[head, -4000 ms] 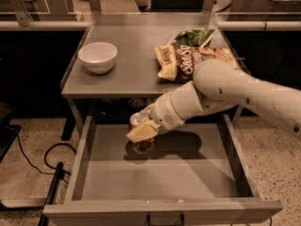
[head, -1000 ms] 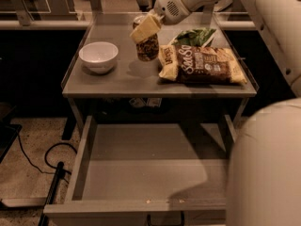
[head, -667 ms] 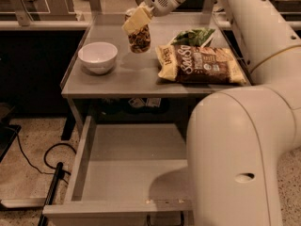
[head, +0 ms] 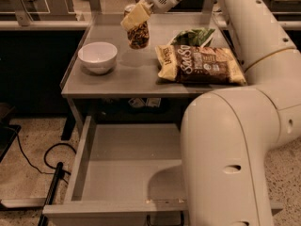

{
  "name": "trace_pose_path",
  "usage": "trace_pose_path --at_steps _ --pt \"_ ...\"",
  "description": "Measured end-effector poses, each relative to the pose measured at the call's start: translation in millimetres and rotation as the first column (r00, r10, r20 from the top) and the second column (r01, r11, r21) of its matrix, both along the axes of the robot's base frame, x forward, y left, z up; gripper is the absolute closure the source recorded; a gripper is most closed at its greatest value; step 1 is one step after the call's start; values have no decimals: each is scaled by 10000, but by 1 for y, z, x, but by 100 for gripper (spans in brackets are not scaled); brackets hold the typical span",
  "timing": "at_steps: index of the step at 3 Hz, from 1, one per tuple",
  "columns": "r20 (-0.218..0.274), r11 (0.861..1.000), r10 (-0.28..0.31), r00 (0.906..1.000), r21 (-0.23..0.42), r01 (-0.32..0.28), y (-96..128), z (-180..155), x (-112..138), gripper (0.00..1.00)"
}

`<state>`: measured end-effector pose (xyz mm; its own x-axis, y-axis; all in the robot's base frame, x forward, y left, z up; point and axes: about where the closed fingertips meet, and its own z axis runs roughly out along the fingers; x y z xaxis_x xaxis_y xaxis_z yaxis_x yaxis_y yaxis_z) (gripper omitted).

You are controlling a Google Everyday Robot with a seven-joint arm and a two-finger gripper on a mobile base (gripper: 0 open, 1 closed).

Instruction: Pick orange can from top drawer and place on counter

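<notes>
My gripper (head: 135,19) is shut on the orange can (head: 138,35), its pale fingers (head: 133,15) over the can's upper part. The can hangs upright just above the counter (head: 131,74), between the white bowl and the snack bags; I cannot tell whether its base touches the surface. The top drawer (head: 120,168) stands pulled open below the counter, and its visible floor holds nothing. My large white arm (head: 235,140) covers the drawer's right side.
A white bowl (head: 98,56) sits on the counter's left. A dark snack bag (head: 200,65) and a green bag (head: 193,36) lie on the right. A black cable (head: 47,159) runs on the floor left of the drawer.
The can was lifted out of the drawer and carried up over the counter. In the last second the gripper moved it only slightly, mostly up or toward the counter's back.
</notes>
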<state>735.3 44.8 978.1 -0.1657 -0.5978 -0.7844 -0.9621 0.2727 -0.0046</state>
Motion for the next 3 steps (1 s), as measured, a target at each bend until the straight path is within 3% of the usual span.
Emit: trace_pose_path --at_steps 2,3 --pt "-84 9988 276 9996 418 -272 28 -8 23 100" --pt "-51 9985 326 9995 443 -323 31 -8 24 100"
